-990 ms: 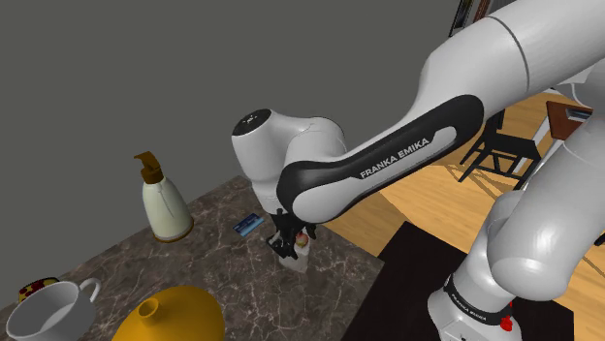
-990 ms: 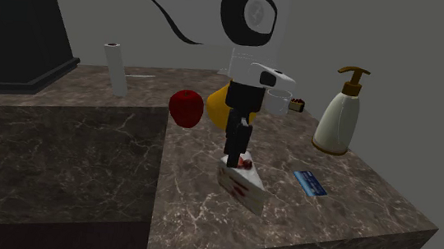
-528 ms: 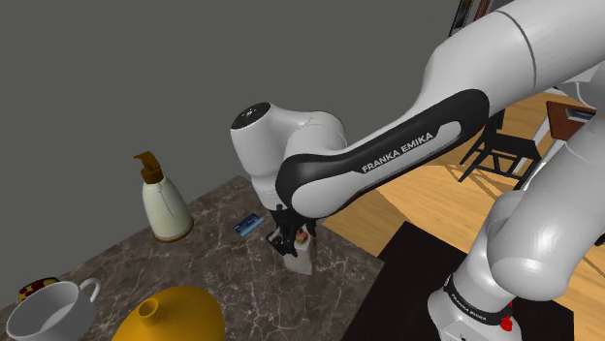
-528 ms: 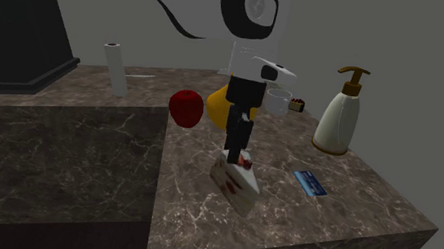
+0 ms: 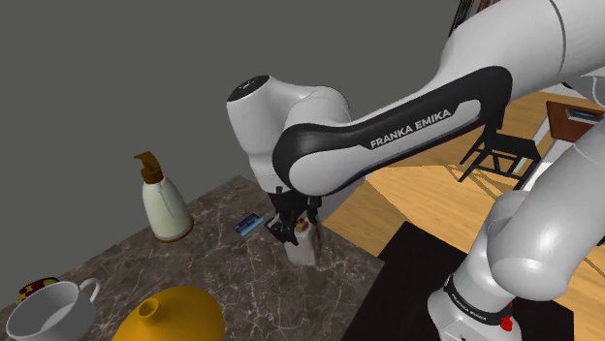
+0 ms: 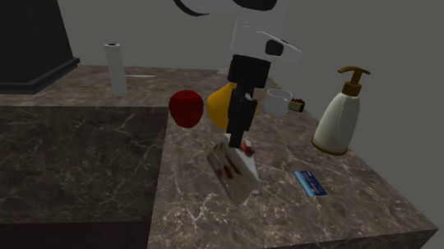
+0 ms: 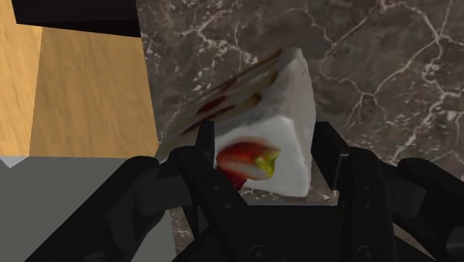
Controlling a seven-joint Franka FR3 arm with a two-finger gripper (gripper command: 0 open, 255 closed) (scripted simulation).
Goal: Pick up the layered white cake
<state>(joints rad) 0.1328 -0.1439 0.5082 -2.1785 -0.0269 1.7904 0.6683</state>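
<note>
- Over the dark marble counter (image 6: 85, 157), close to its front edge: black gripper (image 6: 238, 139) pointing straight down, fingers set narrow and clasping the cake slice (image 6: 237, 170) by its upper end.
- Seen along the hand: one finger on each flank of the slice, pads pressed against the white icing.
- Wedge-shaped and white, with red-brown layer streaks along the cut side and a red strawberry piece (image 7: 245, 158) on top, between the fingers.
- Tilted in the grasp, long axis running from 10 to 4 o'clock in the second exterior view; contact with the marble not discernible.
- At the slice's 3 o'clock in that view, blue card (image 6: 311, 183); at 2 o'clock, cream soap dispenser (image 6: 338, 113); at 11 o'clock, red apple (image 6: 185, 108).
</note>
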